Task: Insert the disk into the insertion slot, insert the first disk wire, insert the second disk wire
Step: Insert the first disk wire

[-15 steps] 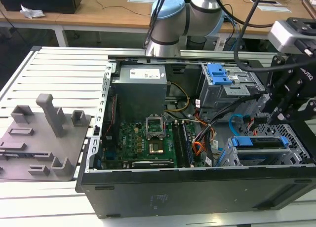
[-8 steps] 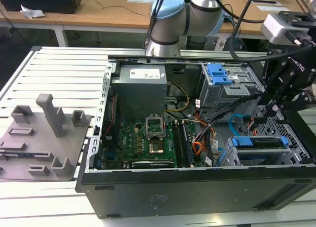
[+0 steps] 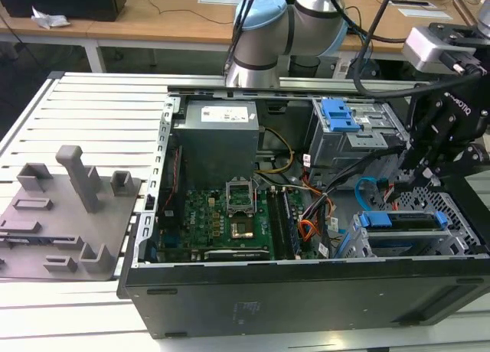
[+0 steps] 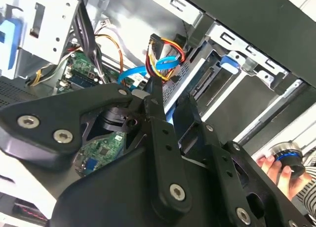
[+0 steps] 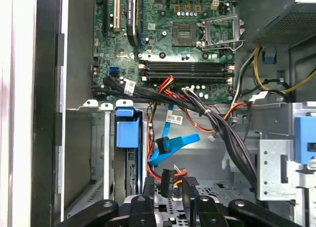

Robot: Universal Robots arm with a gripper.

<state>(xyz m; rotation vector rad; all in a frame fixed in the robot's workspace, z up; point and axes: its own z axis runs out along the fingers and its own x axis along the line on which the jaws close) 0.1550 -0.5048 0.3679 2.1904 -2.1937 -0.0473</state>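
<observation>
The disk point(image 3: 402, 233) lies in the insertion slot point(image 3: 360, 246), the perforated cage at the case's front corner, with its blue carrier point(image 5: 125, 131) showing at the cage mouth. My gripper point(image 3: 425, 176) hangs just behind the cage. In the first wrist view the black plug of the first disk wire point(image 5: 166, 181) stands between the fingers of my gripper point(image 5: 168, 185), and its orange, red and yellow strands point(image 4: 167, 59) loop off the fingertips point(image 4: 154, 89). The second disk wire point(image 5: 175, 142), a light blue cable point(image 4: 136, 73), curves loose just beyond the plug.
A taller grey bay with a blue latch point(image 3: 344, 126) stands behind the cage. Black cable bundles point(image 5: 217, 128) cross toward the motherboard point(image 3: 222, 214). A power supply point(image 3: 214, 138) fills the back corner. A grey fixture point(image 3: 69, 214) sits at the exterior view's left. A person's hand point(image 4: 276, 165) holds a round object.
</observation>
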